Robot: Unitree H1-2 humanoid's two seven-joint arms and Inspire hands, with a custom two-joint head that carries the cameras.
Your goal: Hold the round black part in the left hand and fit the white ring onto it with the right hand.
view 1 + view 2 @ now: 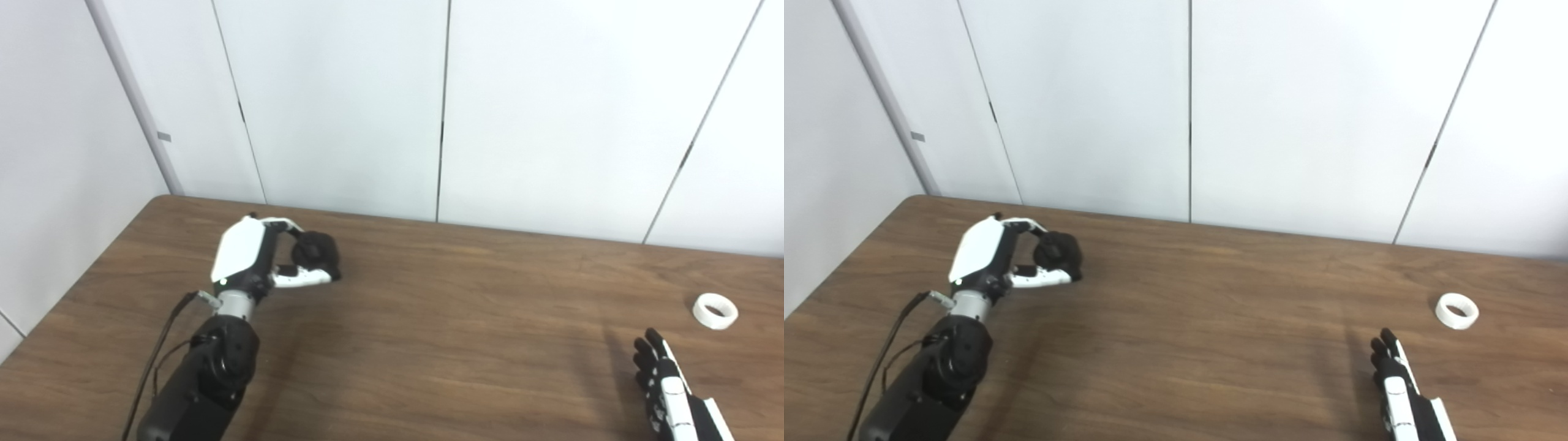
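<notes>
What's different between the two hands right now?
The left hand is far out over the table, its fingers curled around the round black part; the right hand sits at the near edge holding nothing, fingers straight. The left hand shows whole with its arm; the right is partly cut off by the picture's edge. The white ring lies near the right hand, untouched. Both hands are black and white.
</notes>
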